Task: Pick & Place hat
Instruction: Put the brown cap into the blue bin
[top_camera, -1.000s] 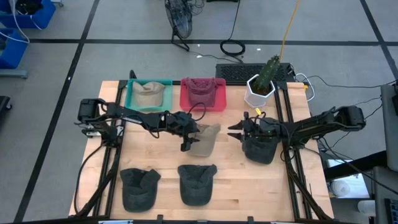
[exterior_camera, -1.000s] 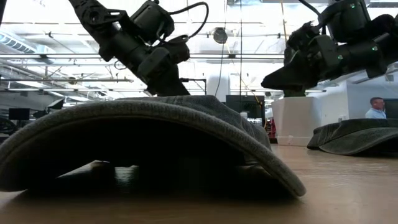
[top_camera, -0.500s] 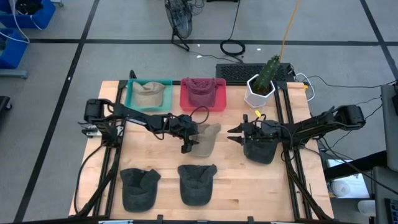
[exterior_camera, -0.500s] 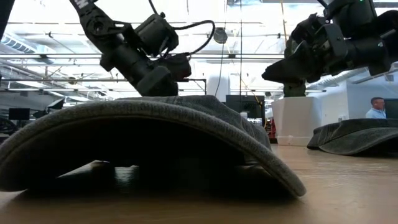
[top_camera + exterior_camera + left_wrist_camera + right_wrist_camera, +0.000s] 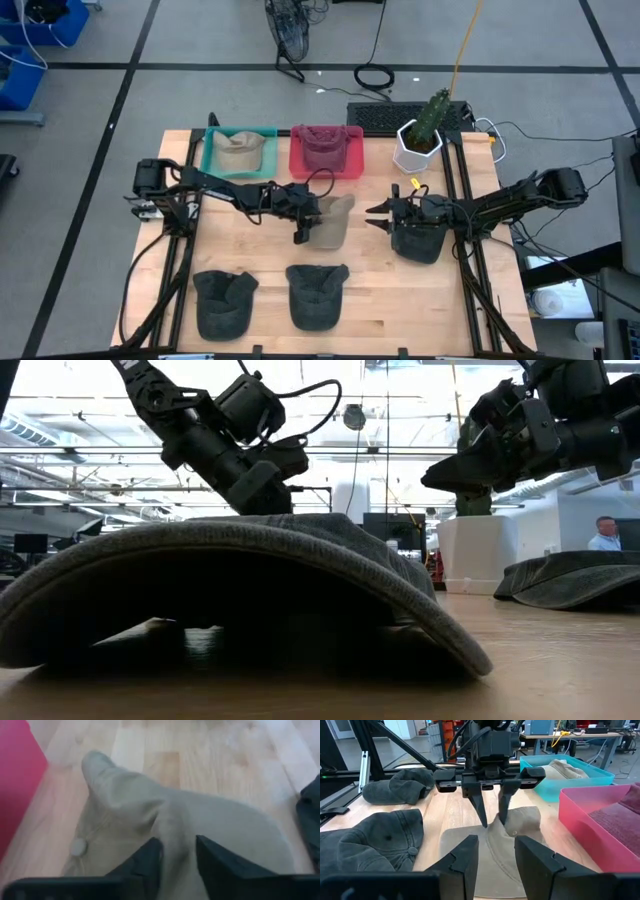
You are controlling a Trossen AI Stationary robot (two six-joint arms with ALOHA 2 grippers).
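Tan cloth, the hat (image 5: 331, 221), lay near the middle of the worktop (image 5: 380, 300), just in front of the pink bin (image 5: 326, 152). The left gripper (image 5: 305, 222) was down on its crown with a fold of fabric pinched between the fingers (image 5: 145, 862). Compared with 1 second earlier, the left arm had hardly moved, nor had the hat. The right gripper (image 5: 378, 215) hovered beside the hat, fingers (image 5: 465, 857) apart, over a dark cap (image 5: 418, 238); it had barely shifted. A teal bin (image 5: 238, 152) holding another tan cap sat at the back edge. 2 dark caps (image 5: 222, 300) (image 5: 317, 292) lay along the front edge, leaving bare wood between them and the hat.
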